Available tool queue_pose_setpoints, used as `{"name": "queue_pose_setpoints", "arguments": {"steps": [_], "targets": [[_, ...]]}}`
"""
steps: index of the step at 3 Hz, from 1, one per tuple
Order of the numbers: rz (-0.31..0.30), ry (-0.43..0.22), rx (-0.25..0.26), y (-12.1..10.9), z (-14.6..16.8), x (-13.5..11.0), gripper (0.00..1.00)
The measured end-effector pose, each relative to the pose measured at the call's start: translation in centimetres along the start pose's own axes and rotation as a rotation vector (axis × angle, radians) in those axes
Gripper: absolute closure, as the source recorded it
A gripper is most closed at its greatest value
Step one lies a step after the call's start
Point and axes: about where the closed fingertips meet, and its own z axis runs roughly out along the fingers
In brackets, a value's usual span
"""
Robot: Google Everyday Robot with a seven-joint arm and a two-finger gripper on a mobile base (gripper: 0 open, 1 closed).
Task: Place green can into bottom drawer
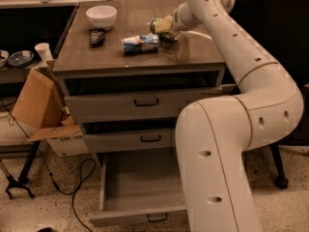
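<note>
The green can (163, 32) lies on its side on the cabinet's brown top, right of centre. My gripper (165, 24) reaches in from the right and sits right at the can's upper part, covering some of it. The can still looks to be on the top surface. The bottom drawer (140, 215) is pulled out wide below, and nothing shows inside it. My large white arm (217, 144) stands in front of the cabinet's right side and hides the drawer's right part.
A blue and white can (140, 43) lies on its side just left of the green can. A white bowl (101, 16) and a small dark object (96, 36) sit further left. A cardboard box (41, 105) and cables lie on the floor at the left.
</note>
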Motion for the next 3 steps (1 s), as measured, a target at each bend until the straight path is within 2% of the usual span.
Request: {"name": "queue_pose_setpoints", "arguments": {"steps": [1,2,3], "targets": [[-0.005,0.020,-0.004,-0.1,0.1,0.3,0.51],[-0.001,0.012,0.005,-1.0,-0.9,-0.3,0.81],[0.007,-0.015,0.015,-1.8,-2.1,-1.4,1.00]]}}
